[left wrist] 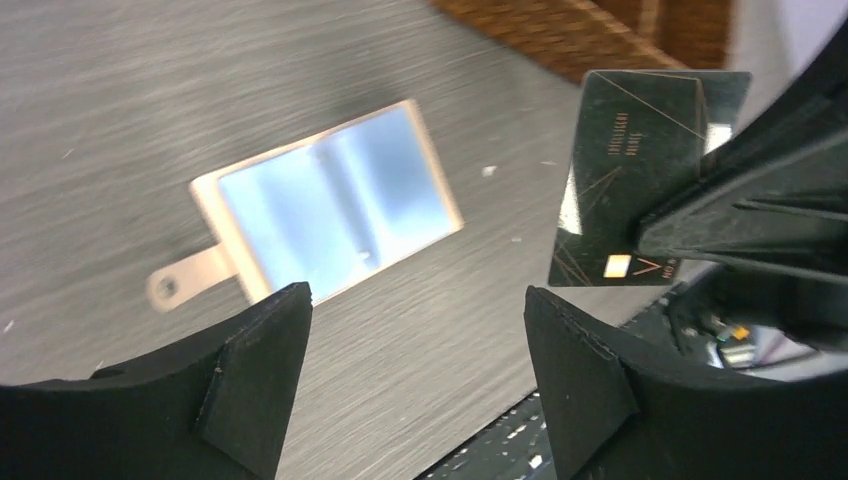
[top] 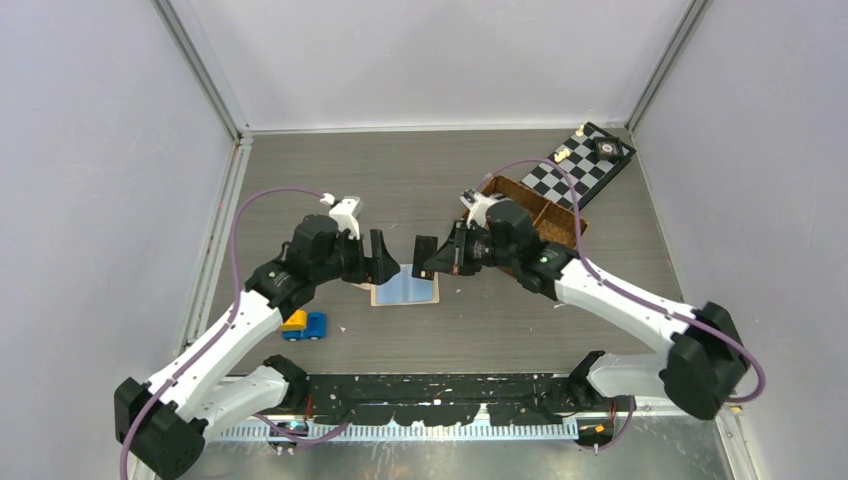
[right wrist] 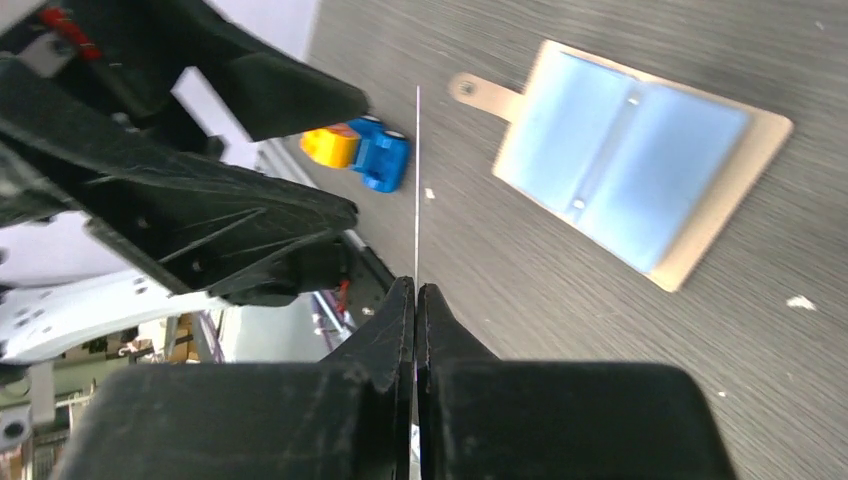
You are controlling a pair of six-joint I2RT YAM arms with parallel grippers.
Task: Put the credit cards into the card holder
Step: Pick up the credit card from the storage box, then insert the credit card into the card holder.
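Observation:
The card holder (top: 407, 289) lies open flat on the table between the arms, pale blue pockets up and its snap tab out to one side; it also shows in the left wrist view (left wrist: 330, 205) and the right wrist view (right wrist: 630, 185). My right gripper (top: 438, 258) is shut on a black credit card (top: 425, 249) and holds it upright above the holder's right edge. The card's face shows in the left wrist view (left wrist: 640, 180) and only its thin edge in the right wrist view (right wrist: 417, 180). My left gripper (top: 388, 260) is open and empty, just left of the card. No other cards show.
A brown woven basket (top: 545, 215) stands behind the right arm, with a chessboard (top: 585, 165) at the back right. A blue and yellow toy car (top: 305, 325) sits near the left arm. The black base rail (top: 440, 395) runs along the near edge.

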